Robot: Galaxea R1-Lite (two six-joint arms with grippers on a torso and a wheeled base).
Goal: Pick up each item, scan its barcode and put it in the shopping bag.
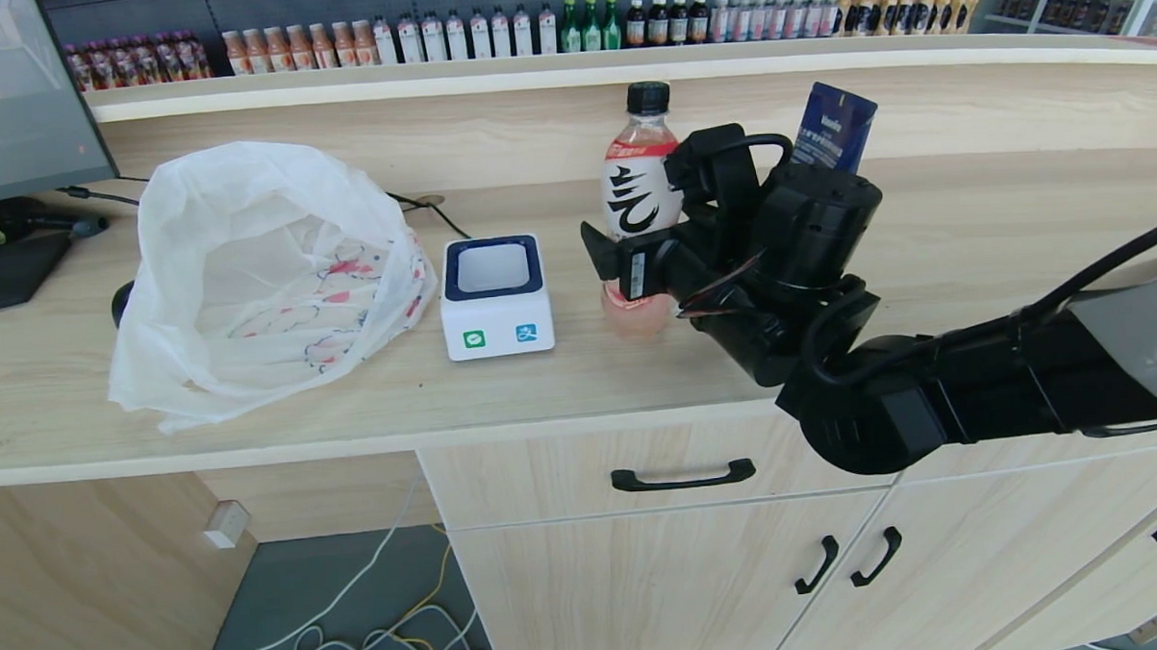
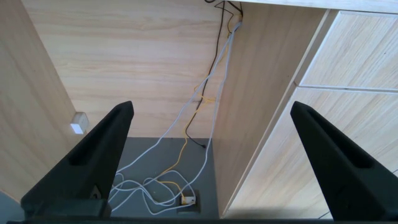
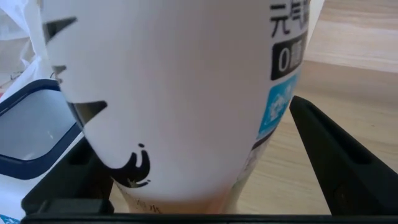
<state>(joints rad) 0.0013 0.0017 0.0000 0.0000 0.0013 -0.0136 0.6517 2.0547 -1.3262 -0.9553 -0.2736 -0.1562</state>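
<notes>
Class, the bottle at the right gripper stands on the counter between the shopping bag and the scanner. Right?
No: the bottle at the right gripper stands on the counter right of the scanner, away from the shopping bag; the head view shows it.

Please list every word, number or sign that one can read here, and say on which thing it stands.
"0": white digit on the bottle label; the characters above it read "元气".
Same bottle, front: one large black brush character, too stylised to read surely.
Scanner box: one green sign, one blue sign, no words.
Blue pack, shelf bottles: print too small.
</notes>
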